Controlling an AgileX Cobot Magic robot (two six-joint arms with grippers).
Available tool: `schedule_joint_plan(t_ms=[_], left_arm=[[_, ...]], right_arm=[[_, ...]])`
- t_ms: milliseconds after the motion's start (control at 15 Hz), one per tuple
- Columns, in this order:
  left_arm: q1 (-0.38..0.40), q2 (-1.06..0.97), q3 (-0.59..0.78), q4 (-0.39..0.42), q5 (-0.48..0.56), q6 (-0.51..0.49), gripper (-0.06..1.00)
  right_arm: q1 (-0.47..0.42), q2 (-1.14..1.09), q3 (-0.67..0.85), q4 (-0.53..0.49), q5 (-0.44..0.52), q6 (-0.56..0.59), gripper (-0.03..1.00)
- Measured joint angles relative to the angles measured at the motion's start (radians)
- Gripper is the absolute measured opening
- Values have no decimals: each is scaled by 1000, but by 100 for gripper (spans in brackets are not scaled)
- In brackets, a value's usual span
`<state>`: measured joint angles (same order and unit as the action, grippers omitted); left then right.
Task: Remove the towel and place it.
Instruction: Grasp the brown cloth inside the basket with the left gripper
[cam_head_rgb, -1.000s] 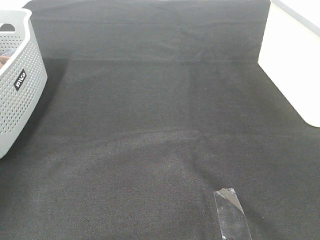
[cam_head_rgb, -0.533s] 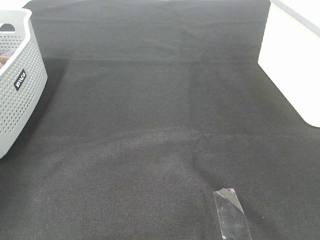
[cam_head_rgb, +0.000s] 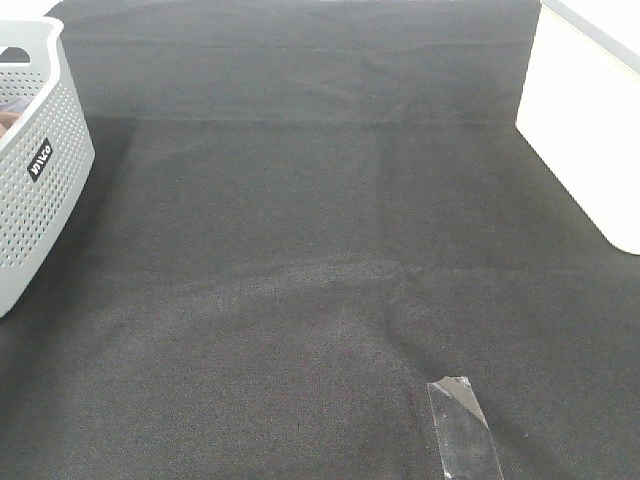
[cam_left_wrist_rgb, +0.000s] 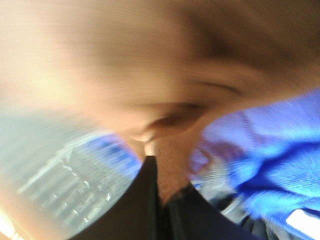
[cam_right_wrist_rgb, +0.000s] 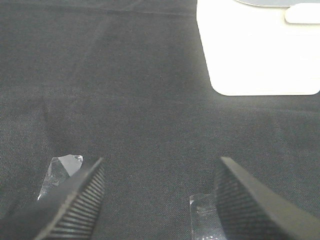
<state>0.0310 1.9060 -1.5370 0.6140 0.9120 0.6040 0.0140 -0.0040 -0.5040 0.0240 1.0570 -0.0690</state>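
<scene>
Left gripper (cam_left_wrist_rgb: 167, 177) is closed, its two dark fingers (cam_left_wrist_rgb: 145, 200) pressed together on a fold of the reddish-brown towel (cam_left_wrist_rgb: 172, 157). That wrist view is badly blurred, so how much cloth is pinched cannot be told. Right gripper (cam_right_wrist_rgb: 160, 165) hangs with its ribbed fingers (cam_right_wrist_rgb: 80, 195) well apart and nothing between them, well above the table cover and far from the basket.

Largest in the scene is the black table cover (cam_head_rgb: 300, 230), which fills nearly the whole overhead view and lies flat with faint creases. Next is a white box (cam_head_rgb: 580, 130), at the edge of the cover opposite the basket. The grey basket (cam_head_rgb: 45, 200) stands at the left edge of the overhead view, with perforated walls and a small dark label on the side facing the cover.

Most of the towel lies inside the basket, where a sliver of brown shows over the rim from above. The left wrist view shows it as a broad tan-brown mass, with a bright blue cloth (cam_left_wrist_rgb: 270, 160) just beside it in the basket.

Smallest is a strip of clear tape (cam_head_rgb: 462, 425), stuck to the cover well apart from the basket, near the front edge.
</scene>
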Motion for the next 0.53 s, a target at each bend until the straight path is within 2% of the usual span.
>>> schedule_joint_plan(t_ms=[200, 333, 533], left_arm=[[-34, -150, -63, -51, 86, -46, 0], [-34, -234, -69, -60, 87, -81, 0], [-34, -333, -70, -91, 36, -199, 0]], right_arm=[[0, 0, 0, 0, 0, 0, 61], [0, 0, 0, 0, 0, 0, 61], [0, 0, 0, 0, 0, 0, 61]])
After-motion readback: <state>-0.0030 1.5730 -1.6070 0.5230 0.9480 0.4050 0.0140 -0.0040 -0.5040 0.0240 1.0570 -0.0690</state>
